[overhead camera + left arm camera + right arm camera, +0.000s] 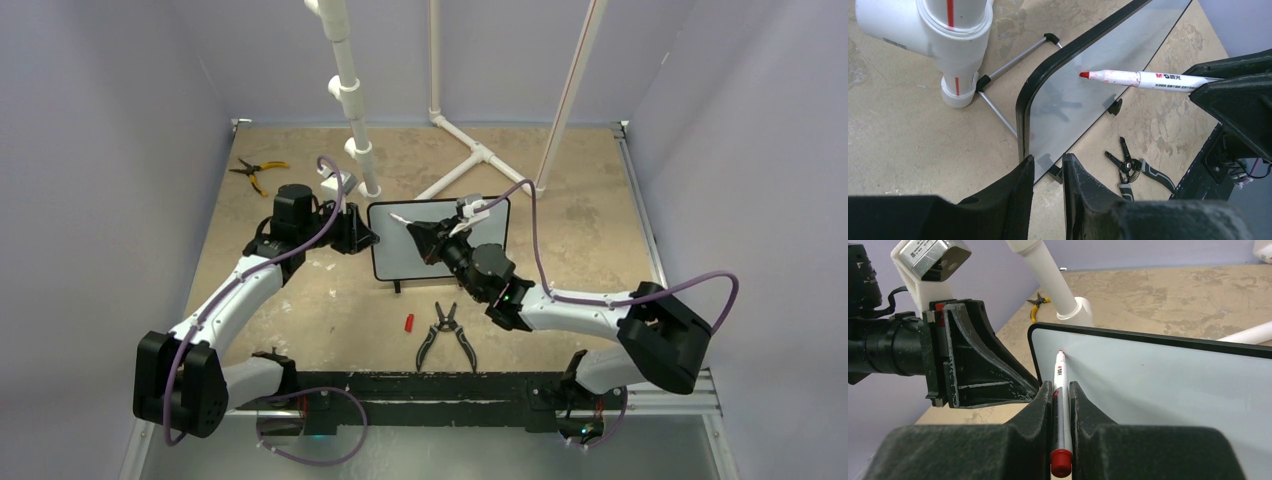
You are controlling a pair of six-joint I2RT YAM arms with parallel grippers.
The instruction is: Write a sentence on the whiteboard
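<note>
**Top external view.** The whiteboard (395, 262) stands upright on its feet at mid-table (300, 300), with its face toward the arm bases. The left gripper (368, 238) is clamped on the board's left edge. The right gripper (418, 233) is closed round a marker (400, 219), which points at the upper-left of the face. A red cap (408, 322) and wire strippers (445, 336) lie on the table in front of the board, apart from it. No writing shows on the board.

**Left wrist view.** The left gripper's 2 fingers (1015, 200) straddle the black frame below the upper-left corner and pinch it between them. The face is blank and glossy and carries reflections. The marker's red nib is at the surface, but whether it touches cannot be told. A PVC fitting (948, 40) stands near, behind the board.

**Right wrist view.** The marker lies lengthwise in the gap between the right gripper's fingers and is firmly held. Its nib is at the board's upper-left corner, just beside the left gripper.

**Assessment.**
1. The board looks light and stiff, with a slick face and thin feet. It would probably slide or tip back under pen pressure.
2. The frame edge is the sound place to hold it, since that leaves the writing face free.
3. Writing has not begun.
</note>
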